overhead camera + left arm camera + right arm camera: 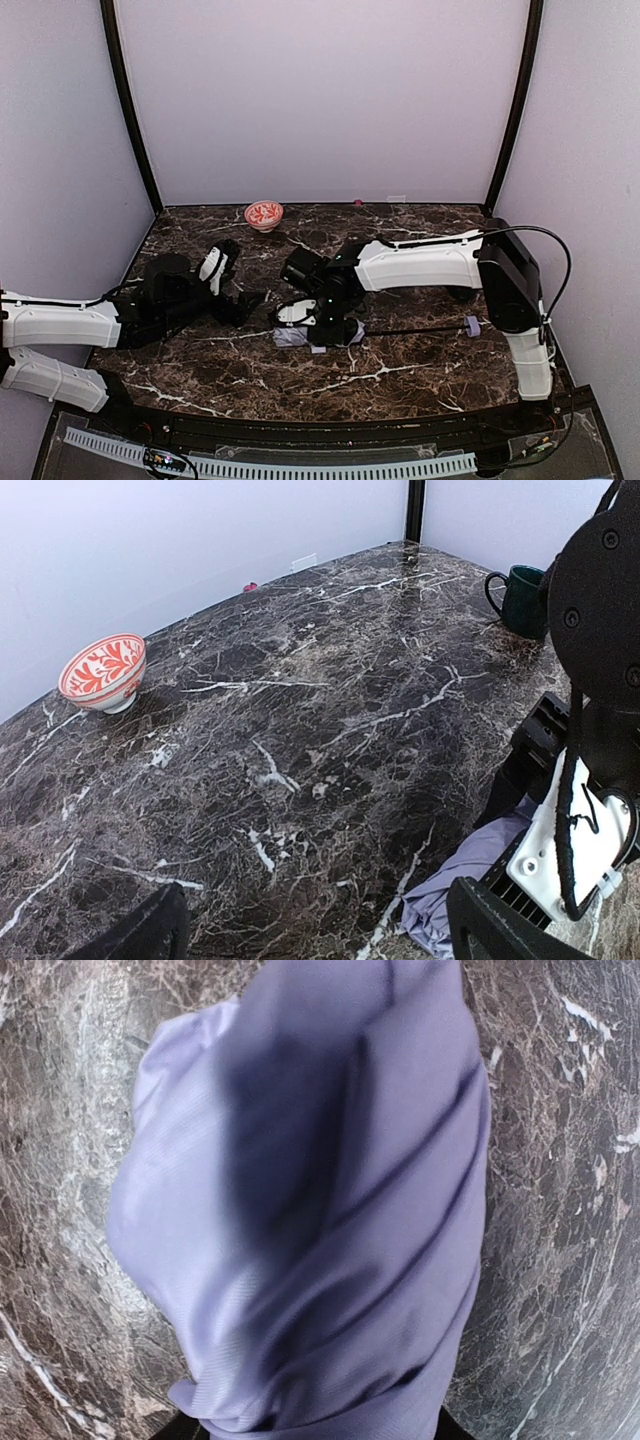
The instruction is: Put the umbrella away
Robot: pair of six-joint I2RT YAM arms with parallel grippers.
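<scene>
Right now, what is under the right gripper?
Bunched pale lavender umbrella fabric, lying on the dark marble table, fills the view beneath the right gripper. The fabric covers whatever lies below it, and the jaws barely show.

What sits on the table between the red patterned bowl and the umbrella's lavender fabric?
Nothing: the left wrist view shows only bare marble tabletop between the bowl and the umbrella.

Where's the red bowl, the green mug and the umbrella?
red bowl (pixel 103 672): left wrist view, on its patterned outer wall.
green mug (pixel 524 602): left wrist view, on its body beside the handle.
umbrella (pixel 330 1220): right wrist view, on its bunched lavender fabric.
</scene>
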